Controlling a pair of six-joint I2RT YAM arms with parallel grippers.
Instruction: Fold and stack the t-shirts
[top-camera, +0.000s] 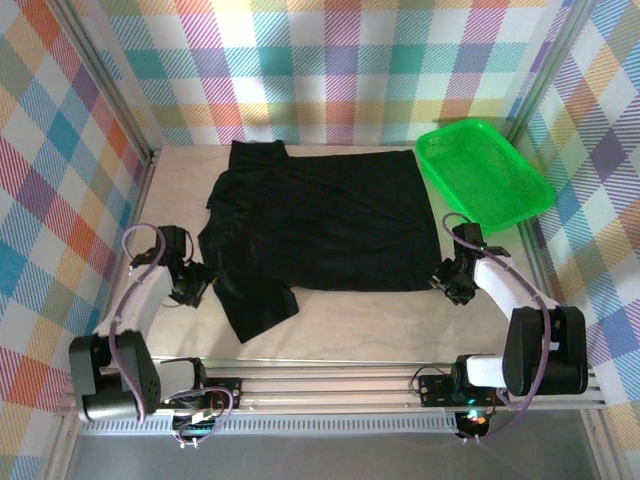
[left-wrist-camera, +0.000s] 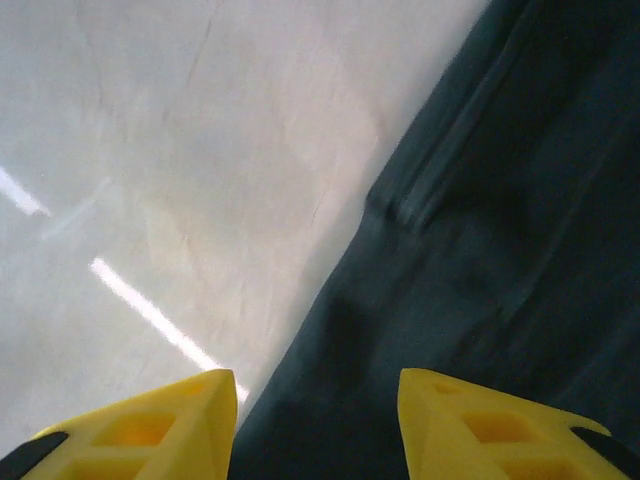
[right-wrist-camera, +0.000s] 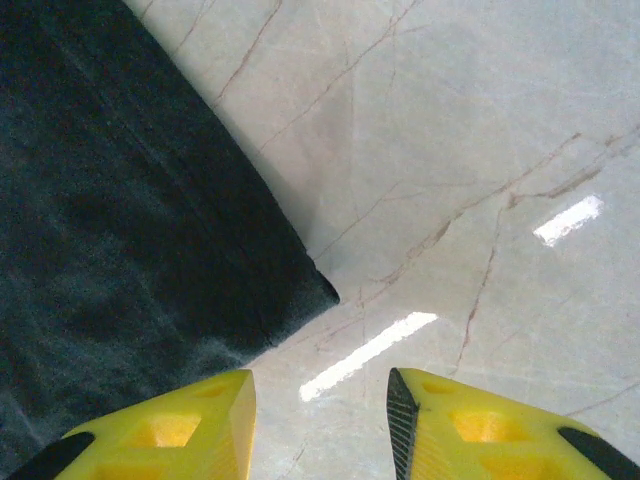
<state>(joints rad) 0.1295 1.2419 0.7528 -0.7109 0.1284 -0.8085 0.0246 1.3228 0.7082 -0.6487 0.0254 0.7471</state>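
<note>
Left gripper (left-wrist-camera: 316, 395) hangs with jaws parted astride the t-shirt (left-wrist-camera: 500, 260) edge right beneath it, right gripper (right-wrist-camera: 320, 395) likewise spread over the counter (right-wrist-camera: 450, 150), the black cloth's corner just ahead to its left, green basket (top-camera: 485, 172) well beyond.

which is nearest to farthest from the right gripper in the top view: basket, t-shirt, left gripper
From the right gripper:
1. t-shirt, corner just beside it
2. basket, far right corner
3. left gripper, across the shirt, left side
</note>
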